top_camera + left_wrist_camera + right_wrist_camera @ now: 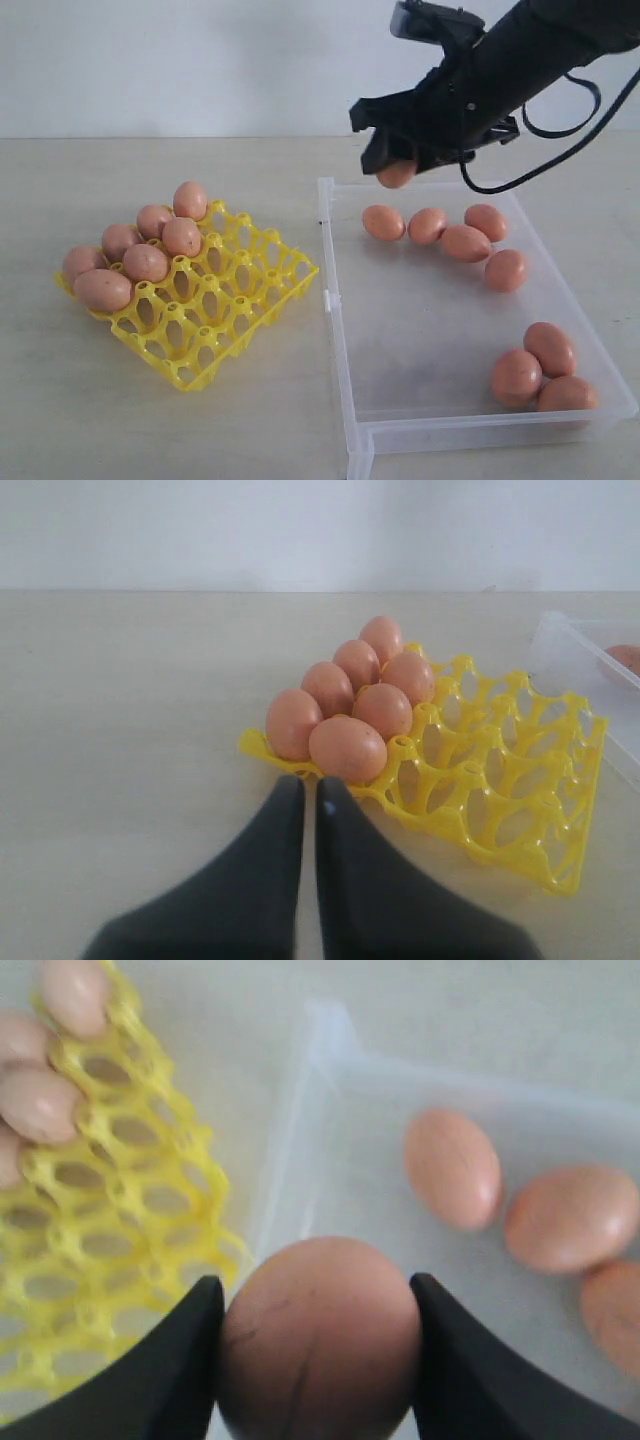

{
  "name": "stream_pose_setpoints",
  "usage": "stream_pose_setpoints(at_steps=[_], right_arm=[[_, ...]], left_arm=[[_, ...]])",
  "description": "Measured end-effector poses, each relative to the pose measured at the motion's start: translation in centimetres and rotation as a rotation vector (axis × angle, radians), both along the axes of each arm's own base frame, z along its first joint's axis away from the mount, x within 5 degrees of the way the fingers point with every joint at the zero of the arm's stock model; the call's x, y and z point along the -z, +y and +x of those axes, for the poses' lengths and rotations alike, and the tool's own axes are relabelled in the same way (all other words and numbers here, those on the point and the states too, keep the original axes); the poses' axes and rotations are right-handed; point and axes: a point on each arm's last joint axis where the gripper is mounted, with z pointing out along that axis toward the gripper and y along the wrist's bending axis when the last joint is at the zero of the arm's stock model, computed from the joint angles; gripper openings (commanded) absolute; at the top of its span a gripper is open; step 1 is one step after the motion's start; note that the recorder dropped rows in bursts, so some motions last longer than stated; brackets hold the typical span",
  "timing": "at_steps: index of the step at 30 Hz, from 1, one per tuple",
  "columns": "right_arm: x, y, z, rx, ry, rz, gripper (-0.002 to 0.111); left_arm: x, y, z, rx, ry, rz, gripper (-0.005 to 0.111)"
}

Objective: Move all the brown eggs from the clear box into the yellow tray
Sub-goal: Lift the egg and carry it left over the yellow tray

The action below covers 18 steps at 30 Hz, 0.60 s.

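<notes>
My right gripper (397,165) hangs above the far left corner of the clear box (335,262), shut on a brown egg (318,1335) that fills the space between both fingers. Several brown eggs stay in the box: a row near the far wall (428,226) and a cluster at the near right corner (545,368). The yellow tray (232,315) lies left of the box with several eggs (145,262) in its far left cups. In the left wrist view my left gripper (308,792) is shut and empty, well above the table just before the tray (500,800).
The box's near left corner has a flanged lip (358,458) sticking out toward the table's front. A black cable (560,130) loops from the right arm above the box's far side.
</notes>
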Motion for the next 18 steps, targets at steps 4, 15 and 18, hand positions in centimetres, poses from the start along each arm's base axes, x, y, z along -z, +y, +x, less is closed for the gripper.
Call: stream_pose_setpoints(at_steps=[4, 15, 18], right_arm=[[-0.6, 3.0, -2.4, 0.079, -0.339, 0.033, 0.0], [0.9, 6.0, -3.6, 0.602, -0.601, 0.613, 0.0], [2.1, 7.4, -2.9, 0.455, -0.648, 0.625, 0.0]], left_arm=[[0.0, 0.0, 0.0, 0.0, 0.0, 0.0, 0.004], [0.0, 0.0, 0.0, 0.0, 0.0, 0.0, 0.004], [0.0, 0.0, 0.0, 0.0, 0.0, 0.0, 0.004]])
